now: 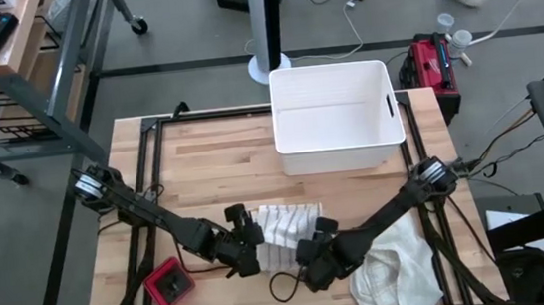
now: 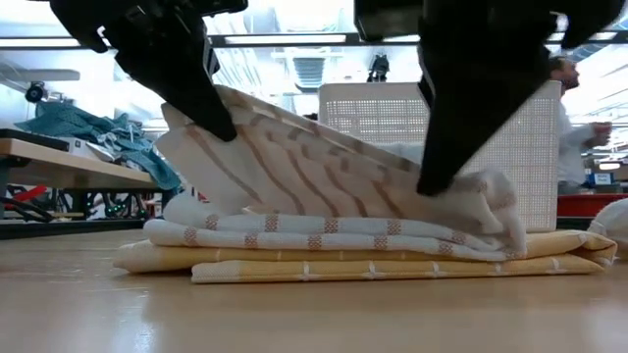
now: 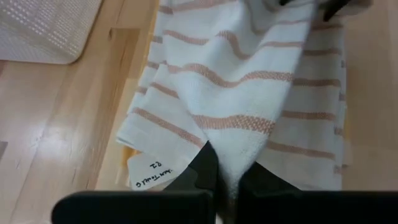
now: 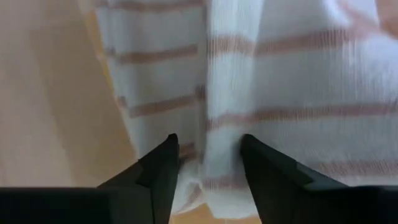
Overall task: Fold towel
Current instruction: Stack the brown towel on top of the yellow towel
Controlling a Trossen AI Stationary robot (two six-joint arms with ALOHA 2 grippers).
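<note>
A pale wooden worktop [image 1: 213, 158] fills the middle of a workshop, with a white bin [image 1: 334, 116] standing at its far edge and a small red object [image 1: 170, 285] near the front left corner. The striped towel [image 1: 284, 229] lies near the front centre, between the two arms. The low view shows it resting on top of a stack of folded cloths [image 2: 373, 257], white ones above yellow ones. A crumpled white cloth [image 1: 399, 272] sits to its right, under the right arm.

The left tool [image 3: 225, 180] is pinched together on a raised fold at the towel's left edge, and that side lifts into a slope. The right tool [image 4: 208, 163] stands with its fingers apart astride a ridge of the fabric at the towel's right side, so it does not seem to grip.

The towel looks light, soft and limp. It will probably sag and crease wherever it is not supported, and its woven surface should give good friction. A corner or a doubled edge seems the best place to take hold, pinching every layer together so none slips free.

The arms cover the towel's near edge from above, so its corners are hard to place. How many layers the left tool holds cannot be made out. A written label [image 3: 148, 173] peeks out below the towel, and its text is too small to read.
</note>
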